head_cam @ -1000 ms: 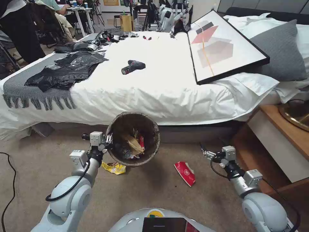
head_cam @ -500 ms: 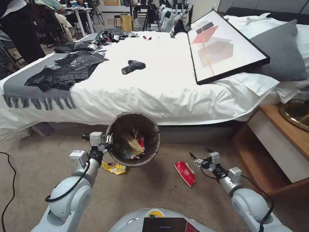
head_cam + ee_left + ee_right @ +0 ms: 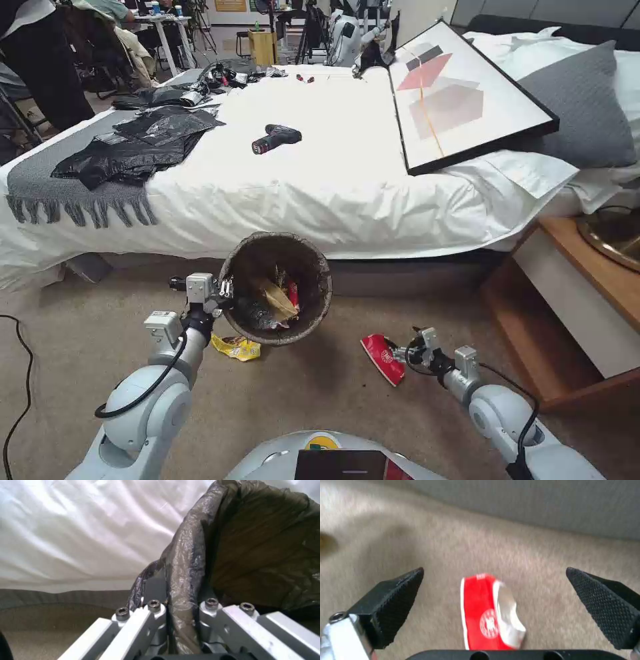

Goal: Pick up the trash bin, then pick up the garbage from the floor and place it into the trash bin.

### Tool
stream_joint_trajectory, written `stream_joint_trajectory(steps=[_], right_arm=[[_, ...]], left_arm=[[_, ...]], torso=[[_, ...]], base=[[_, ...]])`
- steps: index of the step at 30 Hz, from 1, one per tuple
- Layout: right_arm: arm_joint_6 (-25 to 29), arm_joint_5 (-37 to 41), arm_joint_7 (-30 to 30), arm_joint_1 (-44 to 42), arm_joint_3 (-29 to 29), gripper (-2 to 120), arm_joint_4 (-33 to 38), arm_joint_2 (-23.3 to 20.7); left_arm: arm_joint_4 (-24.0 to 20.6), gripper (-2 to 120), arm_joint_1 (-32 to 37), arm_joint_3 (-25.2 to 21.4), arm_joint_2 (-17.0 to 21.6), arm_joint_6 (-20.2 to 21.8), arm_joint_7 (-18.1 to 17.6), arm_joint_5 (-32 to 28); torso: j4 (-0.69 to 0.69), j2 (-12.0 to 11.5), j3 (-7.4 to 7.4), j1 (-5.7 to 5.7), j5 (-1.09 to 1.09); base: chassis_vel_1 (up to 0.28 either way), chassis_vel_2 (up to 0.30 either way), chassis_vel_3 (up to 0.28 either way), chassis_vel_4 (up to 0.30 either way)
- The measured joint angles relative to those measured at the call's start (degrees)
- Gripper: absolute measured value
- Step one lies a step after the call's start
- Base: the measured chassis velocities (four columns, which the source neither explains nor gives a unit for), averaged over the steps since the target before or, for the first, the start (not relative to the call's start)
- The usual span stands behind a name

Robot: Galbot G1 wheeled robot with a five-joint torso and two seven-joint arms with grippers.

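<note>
- Head view: left gripper (image 3: 225,291) clamped on the rim of the trash bin (image 3: 276,287), holding it tilted above the floor (image 3: 320,400) in front of the bed (image 3: 320,173). Wrappers visible inside the bin. Yellow wrapper (image 3: 236,347) on the carpet just below the bin and beside the left arm. Red packet (image 3: 383,359) on the carpet right of the bin; right gripper (image 3: 402,349) low at the packet's right edge, fingers spread. Drill (image 3: 275,139), black bags (image 3: 133,143) and a framed picture (image 3: 460,93) on the bed.
- Left wrist view: left gripper (image 3: 181,610) pinched narrow on the bag-lined bin rim (image 3: 186,562); white sheet (image 3: 83,530) behind.
- Right wrist view: right gripper (image 3: 493,597) wide; fingertips (image 3: 400,592) on either side of the red packet (image 3: 486,615), apart from it. Packet flat on the carpet (image 3: 453,545), between the tips.
</note>
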Motion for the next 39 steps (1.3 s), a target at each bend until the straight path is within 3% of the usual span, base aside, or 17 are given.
stream_joint_trajectory(steps=[14,25,39], right_arm=[[2.1,-5.0,-4.8,6.8,-5.6,100,-11.3,-2.2],[2.2,-6.8,-6.2,13.9,-9.6,100,-20.0,1.3],[2.1,-9.8,-5.9,17.2,-12.2,96,-23.9,4.4]], left_arm=[[-0.2,7,0.7,0.3,-0.4,-0.1,0.2,0.7],[-0.4,7,1.0,0.3,-0.4,-0.2,0.2,0.8],[-0.1,7,0.7,0.2,-0.1,-0.4,0.3,0.8]], torso=[[0.0,0.0,0.0,0.0,0.0],[0.01,0.0,0.0,0.0,0.0],[0.0,0.0,0.0,0.0,-0.01]], base=[[0.0,0.0,0.0,0.0],[0.0,0.0,0.0,0.0],[0.0,0.0,0.0,0.0]])
